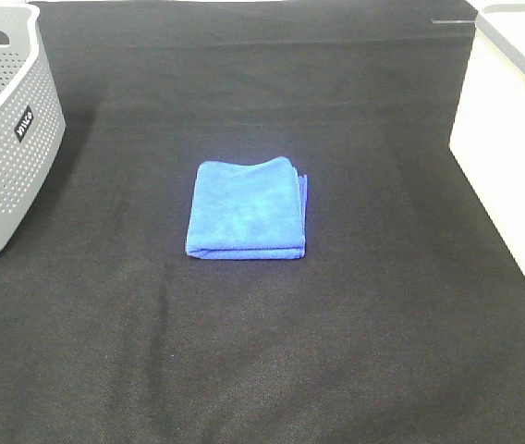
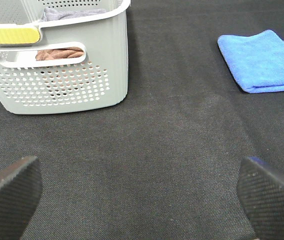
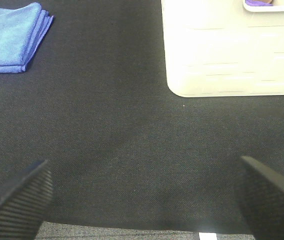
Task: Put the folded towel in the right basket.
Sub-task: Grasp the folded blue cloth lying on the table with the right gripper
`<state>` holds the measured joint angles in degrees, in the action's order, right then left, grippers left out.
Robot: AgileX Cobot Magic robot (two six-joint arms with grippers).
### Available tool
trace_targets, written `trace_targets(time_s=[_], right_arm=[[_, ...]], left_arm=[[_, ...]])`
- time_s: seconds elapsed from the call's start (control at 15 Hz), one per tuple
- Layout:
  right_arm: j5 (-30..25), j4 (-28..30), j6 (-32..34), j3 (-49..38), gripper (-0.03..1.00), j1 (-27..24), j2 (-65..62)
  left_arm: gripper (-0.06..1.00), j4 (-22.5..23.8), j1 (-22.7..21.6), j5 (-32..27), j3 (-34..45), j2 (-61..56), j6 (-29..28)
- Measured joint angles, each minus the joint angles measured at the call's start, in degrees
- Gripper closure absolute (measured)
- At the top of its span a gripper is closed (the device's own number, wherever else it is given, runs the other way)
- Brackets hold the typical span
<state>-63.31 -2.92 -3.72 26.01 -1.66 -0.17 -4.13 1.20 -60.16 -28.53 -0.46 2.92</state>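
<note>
Well apart from right basket, towel

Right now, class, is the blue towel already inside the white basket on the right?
No, the folded blue towel lies flat on the black cloth midway between the grey basket and the white basket.

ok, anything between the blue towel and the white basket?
Only bare black cloth lies between the blue towel and the white basket; exterior high and right wrist views both show it.

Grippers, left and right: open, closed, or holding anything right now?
Left gripper: open, holding nothing.
Right gripper: open, holding nothing; the folded towel lies on the cloth, apart from both.
</note>
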Motion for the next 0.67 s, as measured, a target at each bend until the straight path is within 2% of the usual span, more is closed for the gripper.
trace_targets(time_s=[0.67], right_arm=[[0.0,-0.3,0.0,0.0,0.02,0.0,0.0]], left_arm=[[-0.04,0.0,0.0,0.0,0.0,0.0,0.0]])
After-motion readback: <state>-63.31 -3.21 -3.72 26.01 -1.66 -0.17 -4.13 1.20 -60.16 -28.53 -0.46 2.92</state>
